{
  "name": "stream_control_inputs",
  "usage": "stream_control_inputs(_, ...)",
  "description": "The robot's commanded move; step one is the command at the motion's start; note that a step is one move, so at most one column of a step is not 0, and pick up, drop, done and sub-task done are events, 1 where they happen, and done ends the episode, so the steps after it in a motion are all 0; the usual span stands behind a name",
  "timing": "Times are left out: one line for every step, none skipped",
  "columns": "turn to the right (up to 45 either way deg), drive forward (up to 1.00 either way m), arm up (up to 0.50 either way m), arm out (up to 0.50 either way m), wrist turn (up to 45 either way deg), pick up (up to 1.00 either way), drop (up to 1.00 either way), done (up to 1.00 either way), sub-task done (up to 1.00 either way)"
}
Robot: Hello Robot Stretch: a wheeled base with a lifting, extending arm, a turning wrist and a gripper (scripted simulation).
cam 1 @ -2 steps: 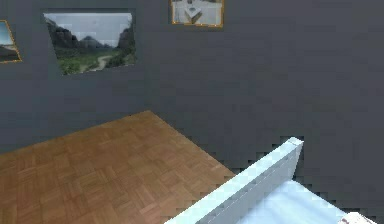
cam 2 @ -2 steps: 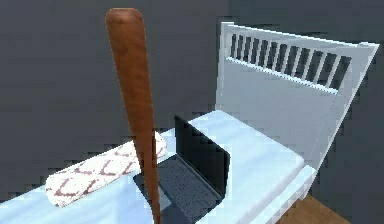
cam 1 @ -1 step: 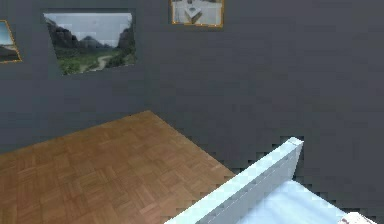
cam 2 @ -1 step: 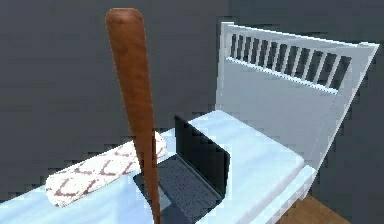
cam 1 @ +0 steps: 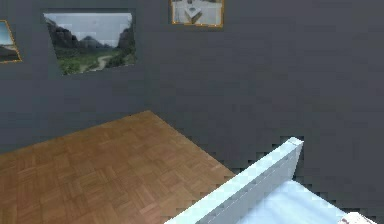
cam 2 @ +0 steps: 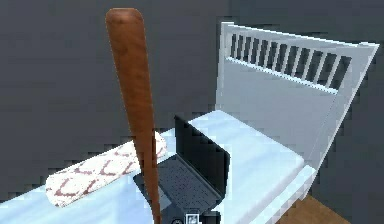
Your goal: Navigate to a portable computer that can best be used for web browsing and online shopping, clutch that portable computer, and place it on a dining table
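A dark laptop stands open on the pale blue bed, its screen upright and its keyboard facing the arm side view's bottom edge. At that bottom edge one small white marker square shows the arm's far end. Just left of it is the gripper, close to the keyboard's near edge. Its far end is cut off by the picture's edge, so I cannot tell whether it holds anything. A reddish-brown baseball bat stands upright in front of the laptop, its foot beside the gripper.
A patterned pillow lies left of the laptop. A white slatted bed end rises at the arm side view's right. The forward view has a white bed frame, wooden floor, a dark wall and a landscape picture.
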Motion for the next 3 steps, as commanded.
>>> stream_control_inputs(0.0, 0.00, 0.00, 0.00, 45.0, 0.00, 0.00, 0.00, 0.00)
stream_control_inputs(0.0, 0.00, 0.00, 0.00, 45.0, 0.00, 0.00, 0.00, 0.00)
stream_control_inputs(0.0, 0.00, 0.00, 0.00, 45.0, 0.00, 0.00, 0.00, 0.00)
